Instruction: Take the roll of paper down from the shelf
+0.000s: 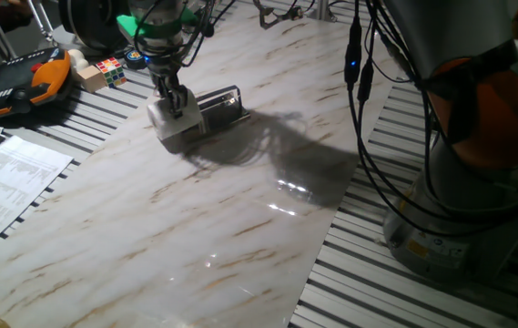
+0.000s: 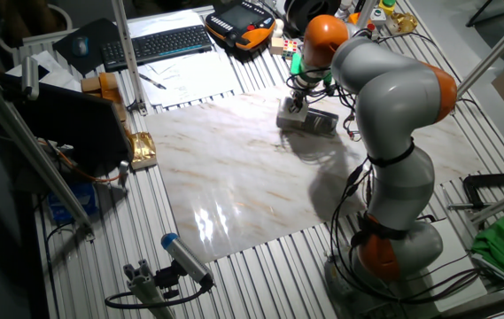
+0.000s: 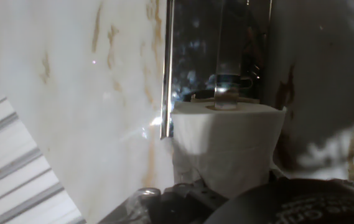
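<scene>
Right under my gripper (image 1: 173,103) the roll of paper (image 1: 171,122) is sitting on a rod above the marble table (image 1: 240,210), touching the shelf (image 1: 220,105) (its hole is pointing sideways). I am squeezing it between both fingers.

Worktop (image 1: 240,228): glossy marble-look sheet, smooth, shows glare spots, laid over ribbed metal slats. Roll of paper (image 3: 226,146): soft matt white paper, slightly crinkled wrap. Shelf (image 1: 222,105): dark shiny body, reflective, with bright polished metal wire rail. Claw (image 1: 175,102): dark matt plastic-looking fingers. Printed sheets (image 1: 8,182): flat matt paper.
</scene>
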### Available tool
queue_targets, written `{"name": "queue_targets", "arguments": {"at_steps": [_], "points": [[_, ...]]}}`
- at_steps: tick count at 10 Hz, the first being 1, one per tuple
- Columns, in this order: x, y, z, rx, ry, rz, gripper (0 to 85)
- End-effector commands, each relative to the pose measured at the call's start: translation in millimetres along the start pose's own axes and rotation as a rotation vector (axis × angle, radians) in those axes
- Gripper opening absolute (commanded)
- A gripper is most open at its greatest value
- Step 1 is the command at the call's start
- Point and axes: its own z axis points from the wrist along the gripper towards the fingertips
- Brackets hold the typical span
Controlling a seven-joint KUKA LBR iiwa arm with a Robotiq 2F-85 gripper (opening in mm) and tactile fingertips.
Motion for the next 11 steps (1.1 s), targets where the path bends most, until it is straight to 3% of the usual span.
{"name": "queue_targets", "arguments": {"at_steps": [1, 7, 11], "points": [[3.8, -1.1, -1.1, -0.001, -0.002, 0.002, 30.3], [46.2, -21.7, -0.8, -0.008, -0.008, -0.057, 31.3], [55.8, -36.0, 1.9, 0.004, 0.012, -0.296, 31.3]]}}
